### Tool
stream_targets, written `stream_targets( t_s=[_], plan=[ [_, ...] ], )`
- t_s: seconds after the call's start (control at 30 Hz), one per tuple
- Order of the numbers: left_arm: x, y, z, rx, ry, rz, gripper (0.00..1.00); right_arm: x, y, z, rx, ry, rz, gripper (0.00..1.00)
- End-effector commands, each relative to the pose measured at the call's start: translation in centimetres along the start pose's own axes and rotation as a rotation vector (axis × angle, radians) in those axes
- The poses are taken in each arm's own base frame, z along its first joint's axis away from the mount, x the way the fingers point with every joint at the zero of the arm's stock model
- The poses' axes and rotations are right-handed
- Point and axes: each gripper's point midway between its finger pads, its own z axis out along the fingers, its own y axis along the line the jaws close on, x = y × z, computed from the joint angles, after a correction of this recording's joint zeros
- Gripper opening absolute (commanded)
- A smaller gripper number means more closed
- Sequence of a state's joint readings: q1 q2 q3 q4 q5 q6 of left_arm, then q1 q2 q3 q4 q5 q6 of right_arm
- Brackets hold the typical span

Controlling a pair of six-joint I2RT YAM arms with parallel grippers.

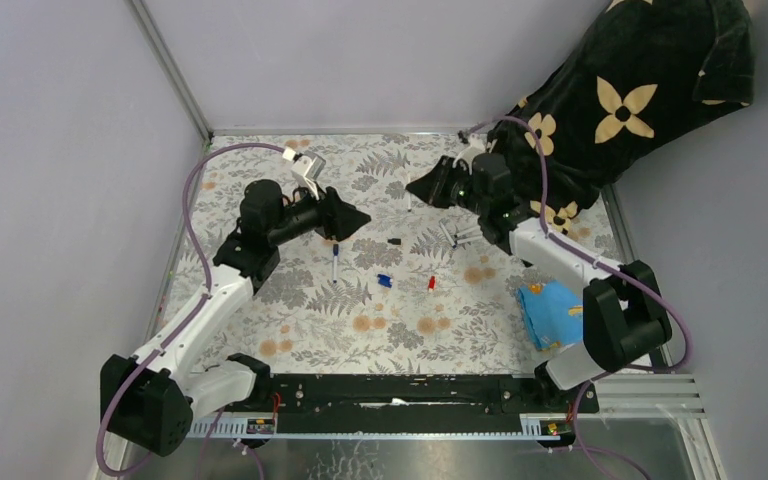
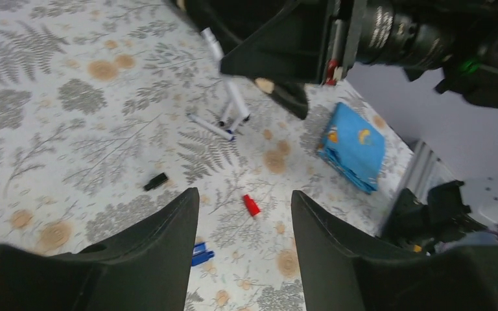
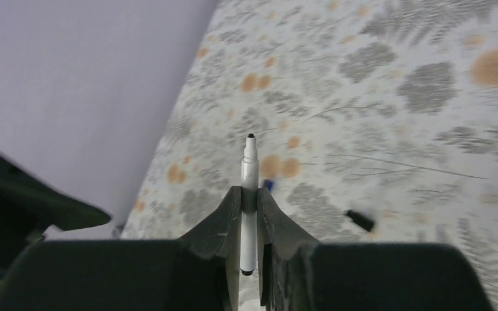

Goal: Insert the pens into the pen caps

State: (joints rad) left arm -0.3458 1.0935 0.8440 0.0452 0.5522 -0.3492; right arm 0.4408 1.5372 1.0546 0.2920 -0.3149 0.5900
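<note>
**Right jaws clamped on a pen, left jaws wide and empty**

On my right wrist view the right jaws are closed tight on one pen (image 3: 249, 170). They pinch its white barrel, and the dark tip points straight ahead, up off the desk (image 3: 395, 97). From the top camera I see those jaws held over the far middle of the desk, close to the dark flowered cloth (image 1: 650, 90).

My left jaws stand wide apart with nothing between them. Through the gap I see the red cap (image 2: 251, 205) lying on the desk. The black cap (image 2: 156, 181) is off to its left and two blue caps are nearer the camera, side by side and touching.

A loose pen (image 1: 335, 262) lies alone just on the near side of the left jaws. A small bunch of pens (image 1: 457, 235) lies beside the right arm. The blue cloth (image 1: 550, 312) sits on the right side of the desk, well apart from the caps.
</note>
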Motion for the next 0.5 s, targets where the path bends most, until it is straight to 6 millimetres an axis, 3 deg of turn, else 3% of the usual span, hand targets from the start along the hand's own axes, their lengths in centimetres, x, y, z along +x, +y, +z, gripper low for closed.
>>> stream_targets(
  t_s=[0.0, 0.1, 0.27, 0.47],
  plan=[
    [-1.7, -3.5, -0.4, 0.193, -0.065, 0.026, 0.61, -1.2, 10.0, -1.6, -0.307, -0.125, 0.018, 0.00],
    [-1.9, -3.8, -0.6, 0.209, -0.075, 0.026, 0.61, -1.0, 11.8, -2.1, -0.333, -0.200, 0.012, 0.00],
    [-2.0, -3.0, -0.6, 0.171, -0.085, 0.023, 0.61, -0.4, 12.2, -3.0, -0.309, -0.303, 0.057, 0.00],
    [-2.1, -2.6, -0.6, 0.154, -0.085, 0.020, 0.61, -0.2, 14.1, -3.6, -0.360, -0.295, 0.047, 0.00]
  ],
)
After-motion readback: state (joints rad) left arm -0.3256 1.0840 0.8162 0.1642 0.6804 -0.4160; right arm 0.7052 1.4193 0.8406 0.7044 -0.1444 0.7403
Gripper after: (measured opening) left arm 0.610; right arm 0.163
